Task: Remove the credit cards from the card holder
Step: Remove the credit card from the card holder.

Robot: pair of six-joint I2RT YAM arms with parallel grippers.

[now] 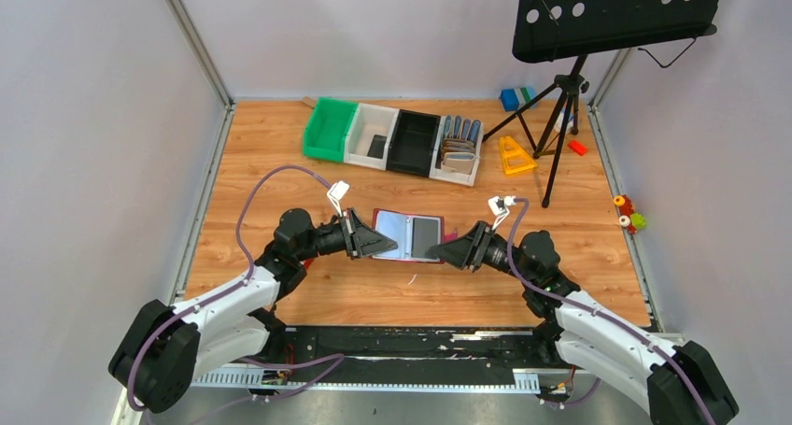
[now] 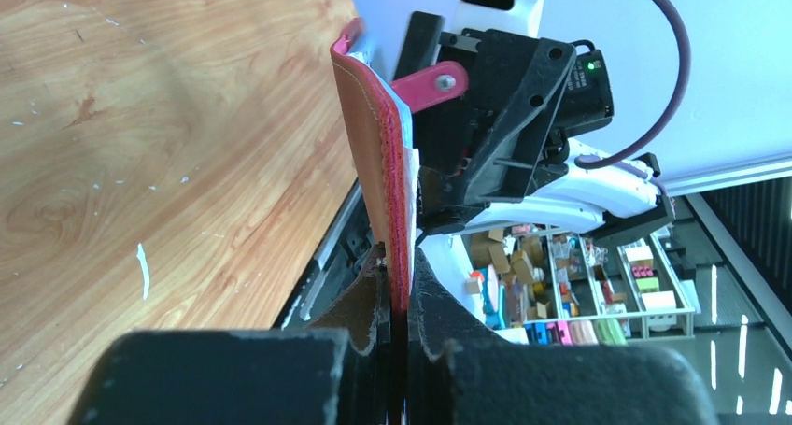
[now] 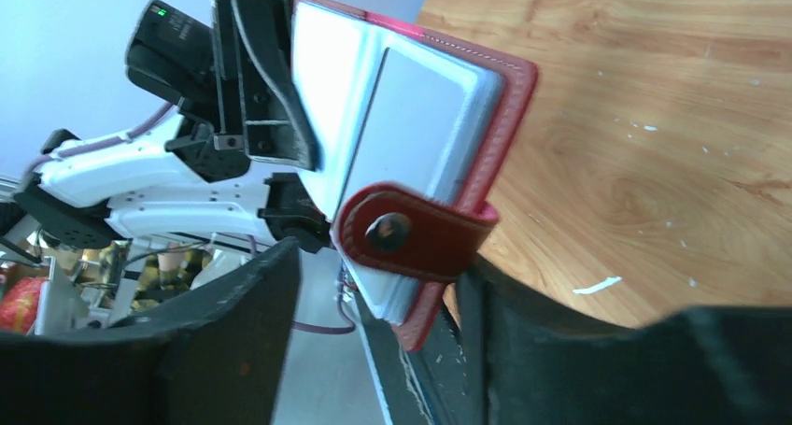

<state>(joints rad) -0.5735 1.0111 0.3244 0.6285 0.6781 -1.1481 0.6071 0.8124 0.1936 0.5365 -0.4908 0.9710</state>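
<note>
Clamping the card holder by one edge, left gripper holds it up between the arms; right gripper gapes astride the snap tab, gripping nothing; best pinch the free right edge beside the tab, off the pockets.

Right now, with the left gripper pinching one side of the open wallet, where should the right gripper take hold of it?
Pinch the free right edge of the wallet, coming straight in from the right. The left gripper holds it open by the opposite edge, so that thin stitched border sits between the right gripper's open fingers. Stay just beside the snap tab, off the pockets.
</note>
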